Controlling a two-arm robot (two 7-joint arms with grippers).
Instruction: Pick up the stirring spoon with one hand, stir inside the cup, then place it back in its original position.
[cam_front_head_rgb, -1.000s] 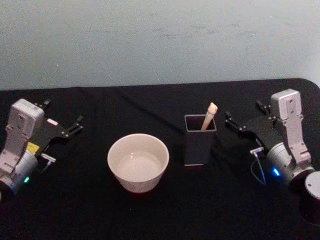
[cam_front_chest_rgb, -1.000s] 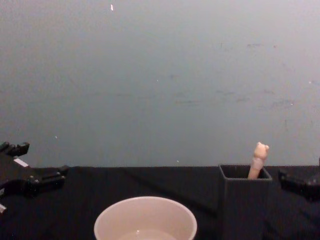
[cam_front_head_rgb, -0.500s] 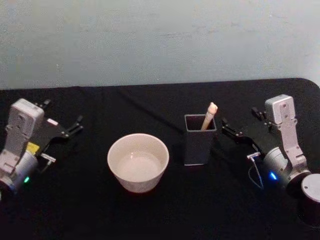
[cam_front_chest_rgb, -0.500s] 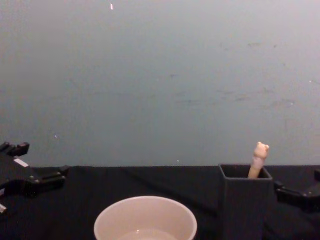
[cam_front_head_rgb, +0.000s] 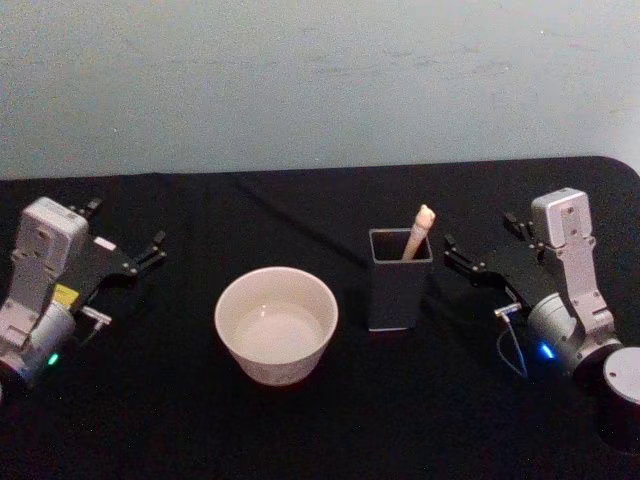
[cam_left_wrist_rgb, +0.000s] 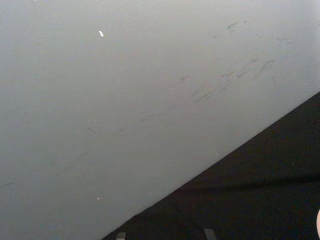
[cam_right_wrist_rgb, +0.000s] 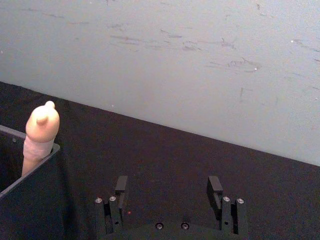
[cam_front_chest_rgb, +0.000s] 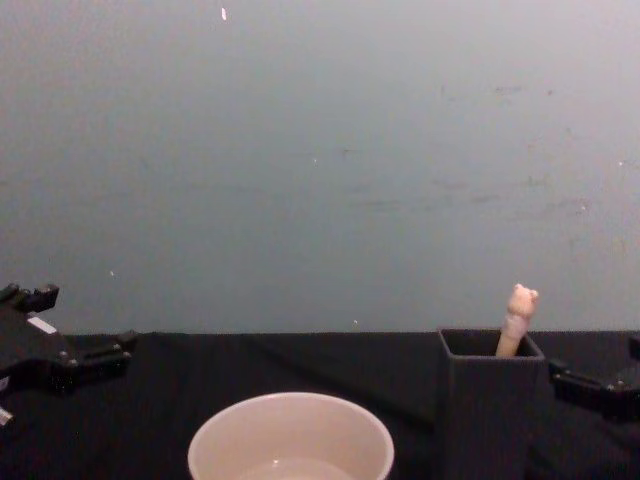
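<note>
Stirring spoon (cam_front_head_rgb: 417, 231) stands near-upright in holder (cam_front_head_rgb: 398, 285), bear knob upward.

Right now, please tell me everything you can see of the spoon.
The spoon stands in the dark grey square holder, to the right of the cup. What sticks out is the upper part of a beige, wooden-looking handle with a small bear-head knob on top. It tilts, leaning against the holder's far right rim. Its lower part is hidden inside. Nothing grips it: the right hand is open beside the holder, apart from it.
</note>
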